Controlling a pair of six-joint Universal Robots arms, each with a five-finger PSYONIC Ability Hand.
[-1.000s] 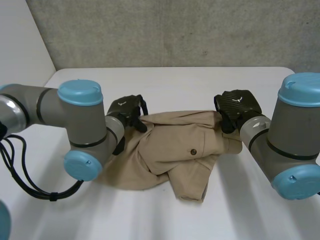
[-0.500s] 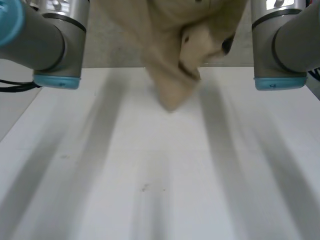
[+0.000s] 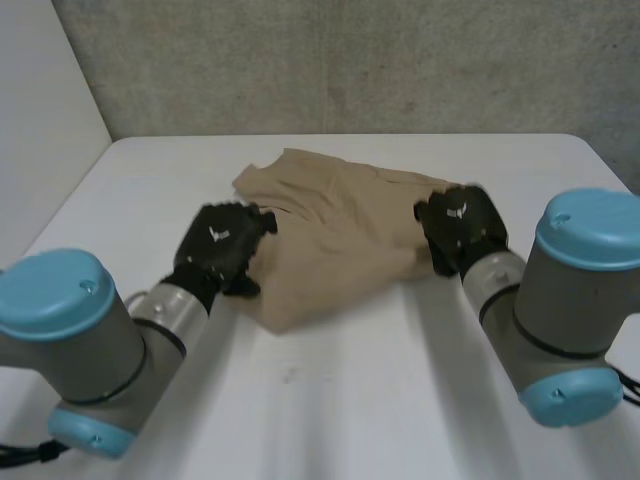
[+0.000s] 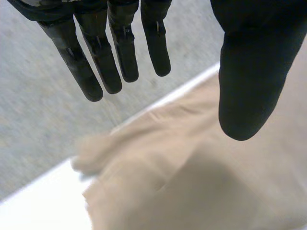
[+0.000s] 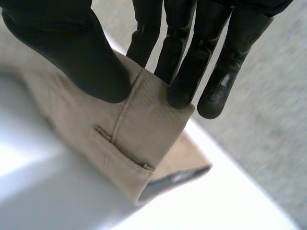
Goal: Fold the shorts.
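The tan shorts (image 3: 335,230) lie bunched on the white table (image 3: 400,400) between my two hands. My left hand (image 3: 218,248) sits at the cloth's left edge; in the left wrist view its fingers (image 4: 103,57) are straight and spread above the shorts (image 4: 192,172), holding nothing. My right hand (image 3: 458,228) is at the cloth's right edge. In the right wrist view its thumb (image 5: 81,52) and fingers (image 5: 192,57) pinch the waistband of the shorts (image 5: 139,139), near a belt loop.
A grey wall (image 3: 350,60) rises behind the table's far edge. Bare tabletop lies in front of the shorts and to both sides. My two arms (image 3: 70,340) reach in from the near corners.
The shorts were lifted high off the table half a second ago and now lie on it again, farther back. My left hand has let go of the cloth; the right still holds it.
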